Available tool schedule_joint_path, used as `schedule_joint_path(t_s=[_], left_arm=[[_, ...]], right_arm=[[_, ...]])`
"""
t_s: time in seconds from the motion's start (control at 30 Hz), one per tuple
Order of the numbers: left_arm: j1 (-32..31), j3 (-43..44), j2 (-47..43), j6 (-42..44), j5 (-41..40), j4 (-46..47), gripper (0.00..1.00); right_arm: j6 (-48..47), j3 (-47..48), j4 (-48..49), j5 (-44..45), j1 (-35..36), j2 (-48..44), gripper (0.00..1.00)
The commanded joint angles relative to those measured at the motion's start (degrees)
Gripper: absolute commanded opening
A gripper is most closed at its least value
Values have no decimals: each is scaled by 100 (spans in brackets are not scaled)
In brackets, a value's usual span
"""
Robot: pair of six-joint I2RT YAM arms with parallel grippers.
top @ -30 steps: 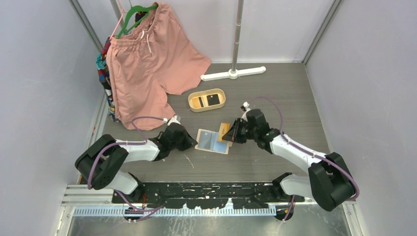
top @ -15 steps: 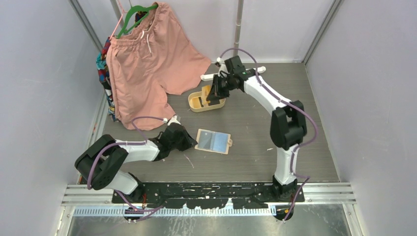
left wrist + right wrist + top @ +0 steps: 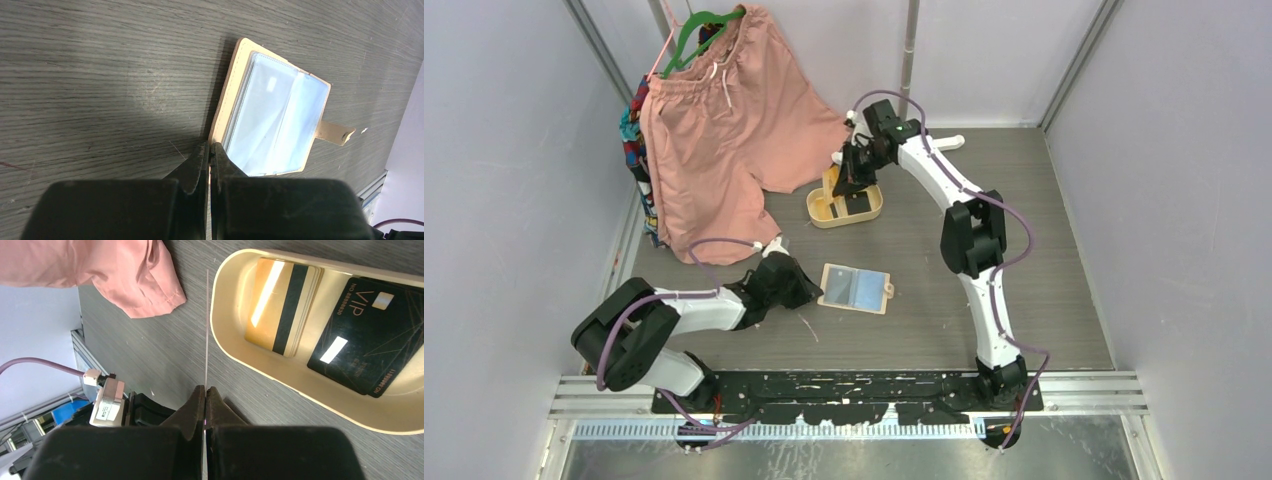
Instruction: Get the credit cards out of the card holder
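The beige card holder (image 3: pixel 856 288) (image 3: pixel 275 125) lies open and flat on the table, its clear sleeves pale blue and its snap tab (image 3: pixel 335 132) pointing right. My left gripper (image 3: pixel 807 285) (image 3: pixel 210 146) is shut, its tips touching the holder's near left edge. My right gripper (image 3: pixel 844 180) (image 3: pixel 205 388) is shut on an orange-tinted credit card (image 3: pixel 833 185), a thin edge-on line (image 3: pixel 206 330) in the right wrist view. It hangs over the left end of the oval tan tray (image 3: pixel 871 213) (image 3: pixel 220 335). In the tray lie gold striped cards (image 3: pixel 282 305) and a black card (image 3: pixel 365 335).
Pink shorts (image 3: pixel 724 110) (image 3: pixel 100 270) hang on a green hanger at the back left, their hem close to the tray. A patterned garment (image 3: pixel 636 150) hangs behind them. A white stand base (image 3: pixel 899 150) and its pole (image 3: pixel 909 60) are behind the tray.
My right arm has carried the orange card from beside the card holder up to the tray, then a little left over its end. The left arm and the holder have not moved.
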Motion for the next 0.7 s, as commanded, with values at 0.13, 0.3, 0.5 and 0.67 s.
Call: schedule_joint_path(t_s=[0.13, 0.3, 0.5, 0.67], left_arm=[[1, -27, -46, 167, -185, -247, 0], [10, -19, -14, 177, -178, -249, 0], [26, -10, -53, 191, -201, -332, 0], [67, 13, -108, 241, -229, -433, 0]], right_arm=[[58, 361, -25, -159, 177, 281, 1], [139, 417, 52, -116, 175, 481, 1], [243, 647, 91, -118, 174, 770, 1], [297, 816, 95, -155, 170, 987, 2]])
